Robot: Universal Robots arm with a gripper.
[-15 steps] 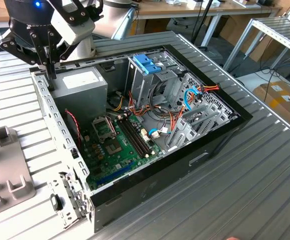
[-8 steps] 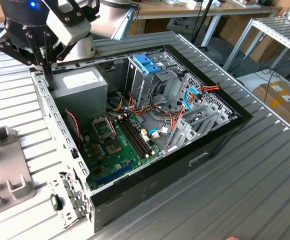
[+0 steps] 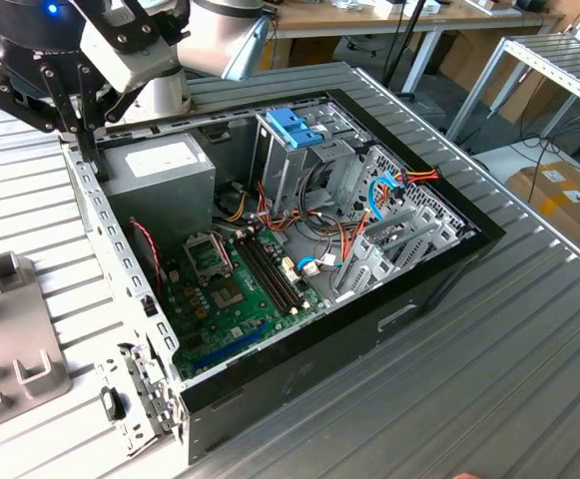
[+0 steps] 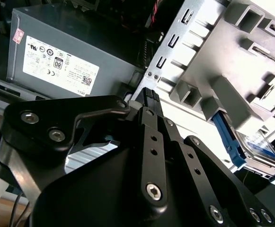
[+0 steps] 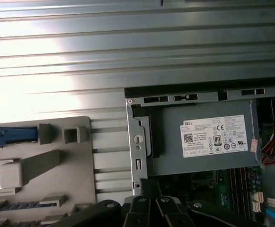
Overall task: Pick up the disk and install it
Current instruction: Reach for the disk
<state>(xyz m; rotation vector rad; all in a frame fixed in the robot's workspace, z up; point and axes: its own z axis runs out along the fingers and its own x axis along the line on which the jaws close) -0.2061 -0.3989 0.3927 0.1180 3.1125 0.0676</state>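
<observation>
While the arm's black end effector [image 3: 88, 148] hangs closed and empty at the rim of an open desktop computer case [image 3: 449, 274], just beside the power supply [image 3: 160, 168], the disk [image 4: 256, 144] lies apart from it. It sits in a slot of a grey moulded fixture [image 4: 241, 71] that rests on the ribbed metal worktop [image 3: 489, 379] beside the case. In the second wrist view the disk shows a flat silver-grey body with a pale label and a blue plastic side rail [image 4: 226, 135]. The case, a black-edged steel box lying open on its side, holds the boxy grey power supply with its white label and a green motherboard [image 3: 235, 294] with long dark memory slots. It also holds bundles of red, orange and blue cables [image 3: 417, 178] and an upright bare-metal drive cage [image 3: 280, 170] topped with blue plastic. The fixture is matte grey, with blocky raised posts and rectangular pockets. In both wrist views the end effector's black, bolted linkages converge to a point over the case's perforated metal edge.
</observation>
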